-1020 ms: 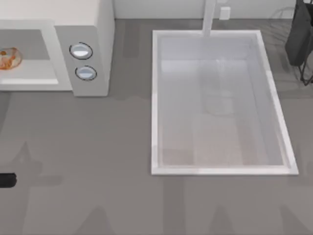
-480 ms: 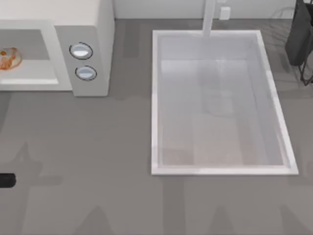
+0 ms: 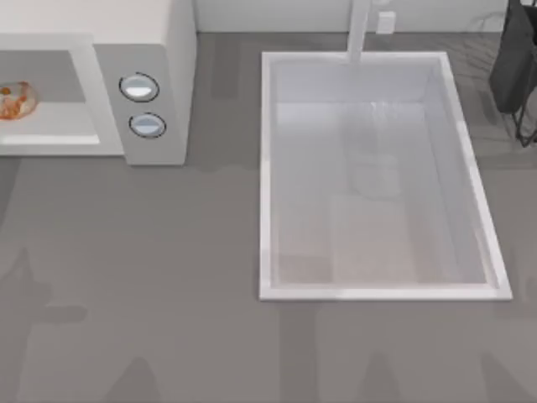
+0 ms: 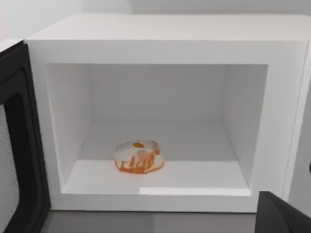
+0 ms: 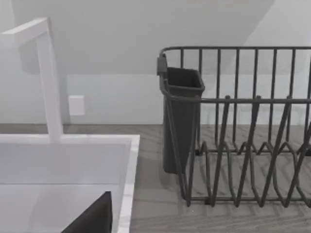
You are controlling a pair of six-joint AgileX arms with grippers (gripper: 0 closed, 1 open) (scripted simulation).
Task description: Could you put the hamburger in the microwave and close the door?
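The hamburger (image 4: 138,157) lies on the floor of the microwave (image 4: 165,43), near the front of the cavity and apart from its walls. From above, the hamburger (image 3: 15,101) sits inside the microwave (image 3: 168,50) at the table's far left. The door (image 4: 19,145) stands swung open beside the cavity, showing its dark inner frame and grey mesh window. A dark part of my left gripper (image 4: 284,213) shows in front of the microwave, well short of the opening and holding nothing visible. My right gripper (image 5: 95,218) hangs over the sink's edge.
Two silver-rimmed dials (image 3: 139,87) sit on the microwave's panel. A white sink basin (image 3: 268,168) with a faucet (image 3: 359,29) fills the middle right. A dark dish rack (image 5: 243,121) with a cup holder (image 5: 181,116) stands at the back right.
The dark piece of my left arm at the top view's left edge has slid out of that view. The hamburger and microwave have not moved.
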